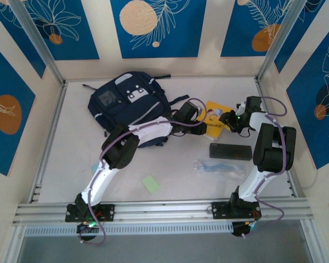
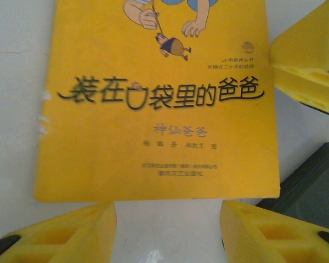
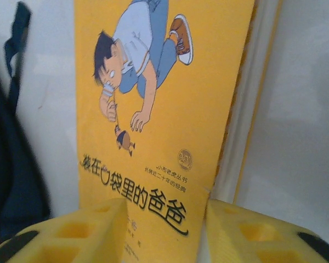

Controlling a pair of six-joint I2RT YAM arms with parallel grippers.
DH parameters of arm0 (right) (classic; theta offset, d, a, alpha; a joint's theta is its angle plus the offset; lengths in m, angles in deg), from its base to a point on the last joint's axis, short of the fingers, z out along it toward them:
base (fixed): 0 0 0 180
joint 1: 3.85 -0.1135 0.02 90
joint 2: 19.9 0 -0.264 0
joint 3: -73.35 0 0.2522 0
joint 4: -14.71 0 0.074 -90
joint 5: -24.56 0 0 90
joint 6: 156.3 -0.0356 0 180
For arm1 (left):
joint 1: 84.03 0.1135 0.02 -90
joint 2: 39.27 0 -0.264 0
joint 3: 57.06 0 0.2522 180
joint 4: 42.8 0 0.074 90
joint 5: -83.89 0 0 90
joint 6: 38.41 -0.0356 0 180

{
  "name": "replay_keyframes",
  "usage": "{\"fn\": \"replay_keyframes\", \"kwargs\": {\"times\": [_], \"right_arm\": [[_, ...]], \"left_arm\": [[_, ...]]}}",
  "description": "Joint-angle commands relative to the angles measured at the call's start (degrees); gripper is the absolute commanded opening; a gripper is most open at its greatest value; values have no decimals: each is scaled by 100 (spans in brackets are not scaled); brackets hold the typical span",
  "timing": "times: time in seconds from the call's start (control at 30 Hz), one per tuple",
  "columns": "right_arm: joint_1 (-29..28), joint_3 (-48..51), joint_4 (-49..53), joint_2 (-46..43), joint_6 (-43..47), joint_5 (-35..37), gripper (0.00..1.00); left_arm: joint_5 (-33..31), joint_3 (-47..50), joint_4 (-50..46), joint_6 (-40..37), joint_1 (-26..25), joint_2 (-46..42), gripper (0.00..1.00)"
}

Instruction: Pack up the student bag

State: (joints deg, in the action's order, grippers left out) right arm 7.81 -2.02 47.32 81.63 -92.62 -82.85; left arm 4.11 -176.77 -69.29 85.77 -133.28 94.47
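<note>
The left gripper (image 2: 167, 215) has its yellow fingers (image 2: 82, 230) standing apart with only bare white tabletop (image 2: 11, 109) between them, open, just short of the near edge of a yellow children's book (image 2: 153, 148) that lies flat with its Chinese title facing up. The right gripper (image 3: 162, 213) has its fingers (image 3: 93, 227) partly apart with the lower end of the same book between them; whether they press on it cannot be told. In the left wrist view one of the right gripper's fingers sits against the far right edge of the book. From above, the two grippers meet at the book from opposite sides, the left one (image 1: 200, 121) reaching in from the left and the right one (image 1: 226, 119) from the right. The student bag (image 1: 126, 101) lies flat on the tabletop at the back left, just to the left of the book and partly under the left arm's forearm, its grey-patched front facing up. Nearer the arms' bases, a black oblong case (image 1: 230, 150) lies near the book, a clear plastic packet (image 1: 214, 166) is just beside the case, and a small pale green pad (image 1: 151, 183) is well apart to the left.
</note>
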Motion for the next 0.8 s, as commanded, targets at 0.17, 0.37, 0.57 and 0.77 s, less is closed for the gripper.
{"fn": "replay_keyframes", "kwargs": {"times": [0.17, 0.37, 0.57, 0.77], "right_arm": [[-147, 161, -636, 163, -470, -763, 24], [-155, 119, -853, 316, -711, -951, 6], [-177, 27, -775, -24, -730, -1140, 0], [-453, -442, -135, -733, -353, -1431, 0]], "left_arm": [[14, -154, -397, -13, -23, 251, 52], [153, -107, -395, -9, -19, 153, 52], [231, 669, -89, 113, 195, -917, 57], [233, 1674, 305, 347, 838, -2251, 64]]}}
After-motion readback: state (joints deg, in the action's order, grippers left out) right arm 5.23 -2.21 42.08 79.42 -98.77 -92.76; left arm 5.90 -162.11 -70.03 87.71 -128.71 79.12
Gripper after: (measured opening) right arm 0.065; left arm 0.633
